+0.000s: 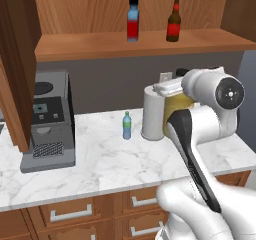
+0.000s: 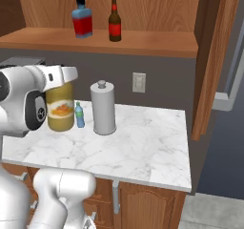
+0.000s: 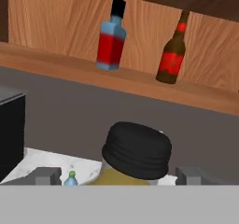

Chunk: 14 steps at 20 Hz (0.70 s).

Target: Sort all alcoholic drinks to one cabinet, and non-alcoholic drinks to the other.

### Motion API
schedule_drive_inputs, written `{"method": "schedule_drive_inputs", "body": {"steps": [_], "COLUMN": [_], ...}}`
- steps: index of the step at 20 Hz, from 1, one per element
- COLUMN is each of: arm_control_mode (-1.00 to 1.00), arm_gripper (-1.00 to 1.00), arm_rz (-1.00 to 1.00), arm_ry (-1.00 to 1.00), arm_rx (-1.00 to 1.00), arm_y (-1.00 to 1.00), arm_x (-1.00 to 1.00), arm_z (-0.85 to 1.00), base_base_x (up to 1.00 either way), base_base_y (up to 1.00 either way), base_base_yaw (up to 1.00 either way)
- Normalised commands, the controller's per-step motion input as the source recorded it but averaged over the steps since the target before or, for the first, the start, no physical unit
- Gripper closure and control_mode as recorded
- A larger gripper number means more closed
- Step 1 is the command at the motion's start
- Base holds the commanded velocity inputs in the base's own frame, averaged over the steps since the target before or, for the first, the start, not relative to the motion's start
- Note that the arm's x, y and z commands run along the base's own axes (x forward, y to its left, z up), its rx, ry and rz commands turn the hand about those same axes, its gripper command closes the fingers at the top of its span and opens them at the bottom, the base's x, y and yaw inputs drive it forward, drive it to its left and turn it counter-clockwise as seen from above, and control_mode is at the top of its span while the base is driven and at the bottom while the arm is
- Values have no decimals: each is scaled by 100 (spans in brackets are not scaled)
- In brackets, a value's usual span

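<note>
Gripper [image 3: 114,176] holding juice bottle [image 2: 60,109] below cap, lifted off counter [image 2: 143,147]. Blue bottle [image 1: 132,18], brown bottle [image 1: 173,20] already together on cabinet shelf [image 1: 100,46]. Water bottle [image 1: 127,125] beside towel roll [image 2: 103,108].

Your arm is bent at the elbow with the gripper [image 3: 114,175] spread wide.

You can see the white arm [image 1: 200,134] rise from the base, fold at a dark-jointed elbow and reach forward at about counter height, the hand level and facing the back wall. In the hand view your 2 fingertips [image 3: 46,175] stand far apart at the bottom edge, 1 on each side of the frame's middle. The jaws are closed on the wide yellow juice bottle.
</note>
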Motion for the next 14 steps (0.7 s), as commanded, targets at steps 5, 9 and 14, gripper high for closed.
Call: {"method": "schedule_drive_inputs", "body": {"steps": [5, 9, 14], "arm_control_mode": [-100, 100, 100], "arm_gripper": [100, 100, 100], "arm_rz": [-3, -1, 0], "arm_ry": [8, 0, 0], "arm_rx": [0, 0, 0], "arm_y": [0, 0, 0], "arm_x": [0, -5, 0], "arm_z": [2, 0, 0], "base_base_x": [0, -51, -98], "base_base_y": [0, 0, 0], "base_base_yaw": [0, -4, -6]}}
